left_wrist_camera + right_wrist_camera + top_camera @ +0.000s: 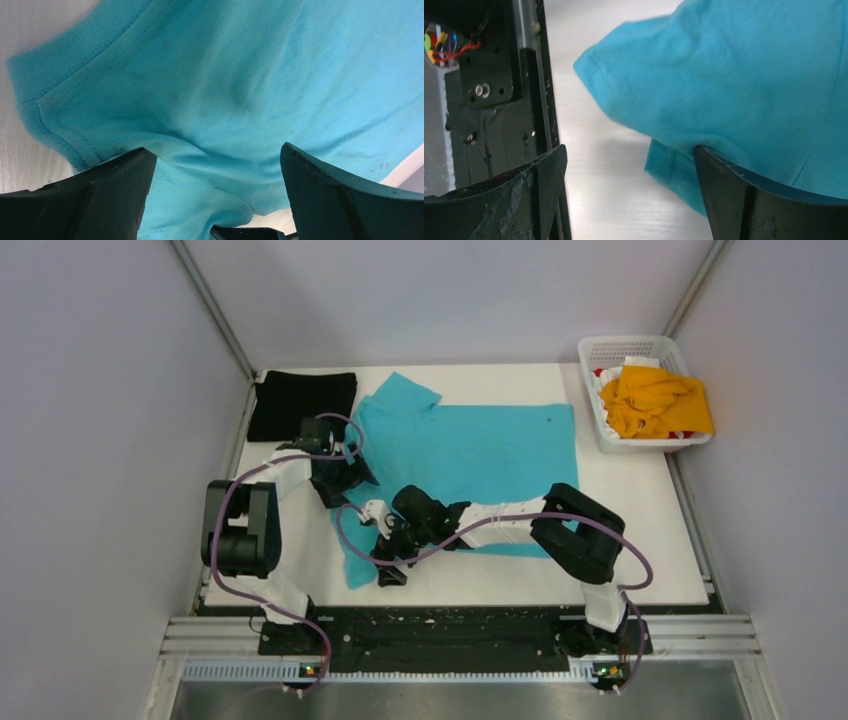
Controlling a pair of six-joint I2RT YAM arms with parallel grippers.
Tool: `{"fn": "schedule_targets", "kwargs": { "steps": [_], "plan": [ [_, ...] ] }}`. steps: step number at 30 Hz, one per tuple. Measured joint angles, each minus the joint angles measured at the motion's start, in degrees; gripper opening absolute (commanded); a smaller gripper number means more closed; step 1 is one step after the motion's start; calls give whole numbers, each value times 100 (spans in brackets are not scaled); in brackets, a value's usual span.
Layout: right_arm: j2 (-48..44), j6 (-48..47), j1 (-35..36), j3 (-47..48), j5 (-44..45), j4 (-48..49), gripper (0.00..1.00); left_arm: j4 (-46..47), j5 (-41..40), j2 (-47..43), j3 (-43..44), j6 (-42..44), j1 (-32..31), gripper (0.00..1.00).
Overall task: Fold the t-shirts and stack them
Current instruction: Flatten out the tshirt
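A turquoise-blue t-shirt (470, 455) lies spread across the white table. My left gripper (345, 475) is at its left edge, by the collar. In the left wrist view that gripper (215, 165) is open, and a raised fold of the turquoise cloth (240, 75) lies between its spread fingers. My right gripper (390, 560) is at the shirt's near left corner. It (631, 160) is open over bare table, with its right finger (744, 200) against the cloth's hem (734, 75). A black t-shirt (300, 403) lies folded at the far left. An orange-yellow t-shirt (655, 400) is heaped in the basket.
A white lattice basket (600, 345) stands at the table's far right corner. Bare table (640, 540) shows at the near right. A black mounting rail (460, 635) runs along the near edge, and grey booth walls close in the sides.
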Motion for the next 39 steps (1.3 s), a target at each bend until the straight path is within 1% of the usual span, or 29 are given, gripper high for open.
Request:
{"fn": "schedule_targets", "kwargs": {
  "steps": [10,15,17,19,21,24,27,31,35,36,39],
  "plan": [
    [-949,181,4,-1130,-411,-282,98,-188,-50,0,44,142,0,99],
    [-1021,291,7,-1156,-487,-435,98,-428,-76,-94,17,245,2,99],
    [-1119,345,11,-1156,-479,-649,99,-544,-76,-199,-4,275,7,99],
    [-1246,380,17,-1156,-398,-791,99,-678,-79,-354,-9,293,4,99],
    [-1550,468,24,-1154,-94,-966,99,-822,-127,-621,-20,293,-2,99],
    [-2243,675,-90,-1154,529,-1043,99,-953,-199,-1071,-57,267,-20,99],
    [-2988,1045,-527,-1156,1270,-1029,99,-1054,-251,-1432,-101,225,-46,99],
    [-3646,1740,-1773,-1384,2201,-988,99,-1010,-278,-1576,-282,122,-199,99],
    [-3908,2474,-3136,-2020,2857,-1215,99,-866,-179,-1462,-599,-33,-522,99],
    [-3908,2590,-3344,-2166,3012,-1351,99,-824,-173,-1390,-660,-66,-586,99],
    [-3906,2876,-3626,-2487,3335,-1768,99,-730,-216,-1193,-826,-127,-651,99]
  ]
}}
